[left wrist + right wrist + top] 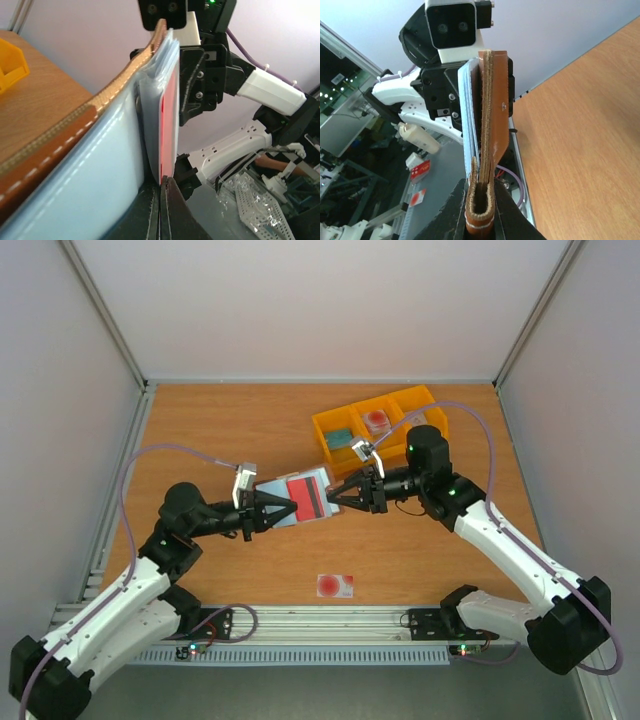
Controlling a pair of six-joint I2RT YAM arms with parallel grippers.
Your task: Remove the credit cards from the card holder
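My left fingers [152, 212] pinch the red card [169, 120]; my right fingers [452, 220] clamp the holder [492, 125] at its fold. Only the top view shows a loose card [334, 586] at the holder's six o'clock.

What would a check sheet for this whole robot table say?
Surface: orange-brown wooden tabletop, flat.
Job's things: brown leather card holder with pale blue lining held between both grippers; red plastic card with a dark stripe in it; pale card with a red round spot lying on the table near the front.
Clutter: yellow three-part plastic bin, small items inside.
Grippers: left gripper shut on the red card's edge; right gripper shut on the holder's leather.
Cables: purple-grey cables looping off both arms, snagged on nothing.
Surroundings: pale walls; metal rail at front.
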